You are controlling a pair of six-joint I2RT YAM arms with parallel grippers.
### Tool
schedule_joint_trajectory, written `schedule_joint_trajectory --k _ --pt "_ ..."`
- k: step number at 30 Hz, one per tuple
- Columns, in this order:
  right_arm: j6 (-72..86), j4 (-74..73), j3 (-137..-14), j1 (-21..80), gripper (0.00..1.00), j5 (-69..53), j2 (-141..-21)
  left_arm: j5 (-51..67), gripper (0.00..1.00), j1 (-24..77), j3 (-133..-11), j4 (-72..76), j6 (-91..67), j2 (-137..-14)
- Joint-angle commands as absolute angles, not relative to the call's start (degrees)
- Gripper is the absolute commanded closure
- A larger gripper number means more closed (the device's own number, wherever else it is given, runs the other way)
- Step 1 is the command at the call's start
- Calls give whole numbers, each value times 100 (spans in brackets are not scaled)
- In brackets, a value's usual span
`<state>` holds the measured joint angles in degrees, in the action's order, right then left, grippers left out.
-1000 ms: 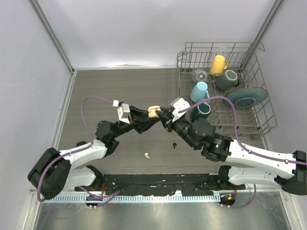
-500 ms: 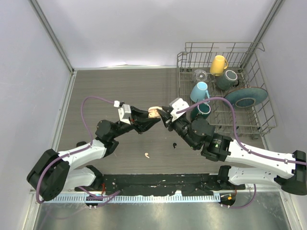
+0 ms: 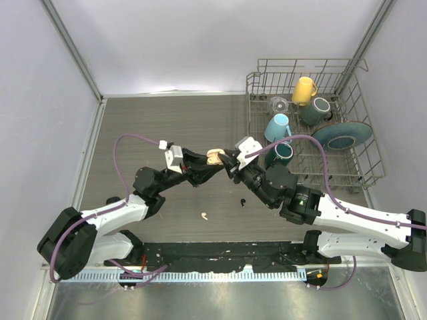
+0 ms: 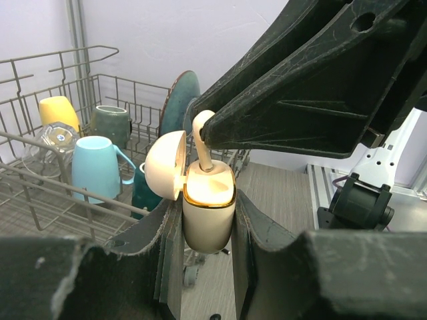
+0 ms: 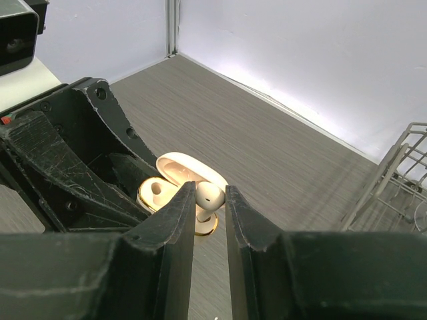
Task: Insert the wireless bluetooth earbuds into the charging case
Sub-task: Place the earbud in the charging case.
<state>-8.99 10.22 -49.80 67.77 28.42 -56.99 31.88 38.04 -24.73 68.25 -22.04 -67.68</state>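
Observation:
My left gripper [image 3: 208, 167] is shut on a cream charging case [image 4: 208, 210] with a gold rim, held above the table with its lid [image 4: 165, 165] open to the left. My right gripper [image 5: 210, 200] is shut on a cream-white earbud [image 5: 209, 195] whose stem points down into the case's right-hand slot [image 4: 207, 167]. The case also shows in the top view [image 3: 213, 157] between the two grippers. A second cream-white earbud [image 3: 203, 216] and a black earbud [image 3: 243, 201] lie on the table below. The other black earbud is out of view.
A wire dish rack [image 3: 312, 173] stands at the right with a yellow mug [image 3: 303, 90], a light blue mug [image 3: 277, 127], dark teal mugs [image 3: 315, 111], a glass [image 3: 278, 105] and a teal plate [image 3: 341, 135]. White walls bound the wooden table [image 3: 160, 127].
Both grippers have stayed in place with the case and earbud held together. The earbuds on the table have not moved.

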Motion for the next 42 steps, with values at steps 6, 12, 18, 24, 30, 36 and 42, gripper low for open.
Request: schedule_joint_trajectory --k 6,12,18,24,30,36,42 --pt "-765 563 -5089 6812 99 2830 -5607 2822 100 3814 -2646 7172 -2083 -6601" --pt "-466 194 -5221 6820 99 2611 -5643 2698 100 3814 -2619 7181 -2030 -6565" --pt "-369 141 -5186 6820 98 2549 -5607 2698 100 3814 -2619 7181 -2021 -6557" --pt "-290 141 -5264 6820 93 2426 -5713 2751 100 3814 -2637 7189 -2013 -6583" --pt "-167 167 -5344 6820 84 2338 -5783 2786 100 3814 -2584 7242 -1987 -6566" --pt "139 255 -5405 6812 62 2320 -5748 2725 100 3823 -2479 7295 -1907 -6521" --pt "720 606 -5467 6820 30 2557 -5634 2742 100 3823 -2470 7321 -1898 -6557"
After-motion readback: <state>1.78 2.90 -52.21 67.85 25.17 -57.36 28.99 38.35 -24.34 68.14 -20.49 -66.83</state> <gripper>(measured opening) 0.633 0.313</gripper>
